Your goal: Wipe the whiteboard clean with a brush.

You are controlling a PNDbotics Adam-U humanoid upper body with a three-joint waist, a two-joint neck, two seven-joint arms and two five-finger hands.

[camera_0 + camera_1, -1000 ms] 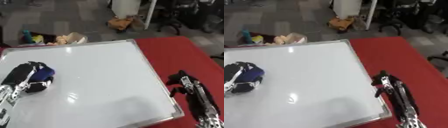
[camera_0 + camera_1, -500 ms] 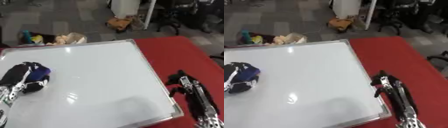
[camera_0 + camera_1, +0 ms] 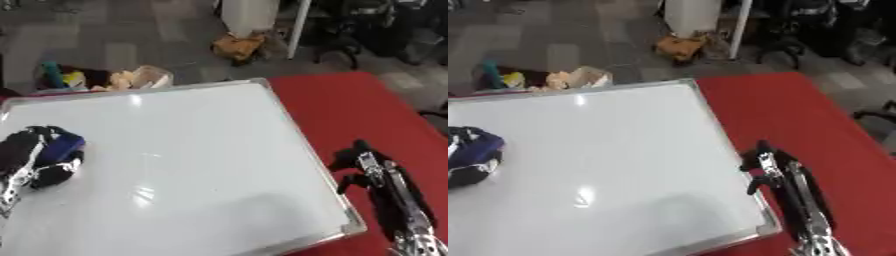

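Blue brush (image 3: 63,146) sat clasped in my left hand (image 3: 35,157) on the whiteboard's (image 3: 192,165) left side; my right hand (image 3: 367,167) hovered open above the red surface (image 3: 350,110).

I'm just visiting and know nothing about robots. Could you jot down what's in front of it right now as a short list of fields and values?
surface: red table
main object: whiteboard with a silver frame, lying flat, no marks visible
tool: blue brush at the board's left side
left hand: left hand on the board, fingers curled round the brush
right hand: right hand above the red table beside the board's right edge, holding nothing
background: grey floor with a heap of coloured items beyond the board
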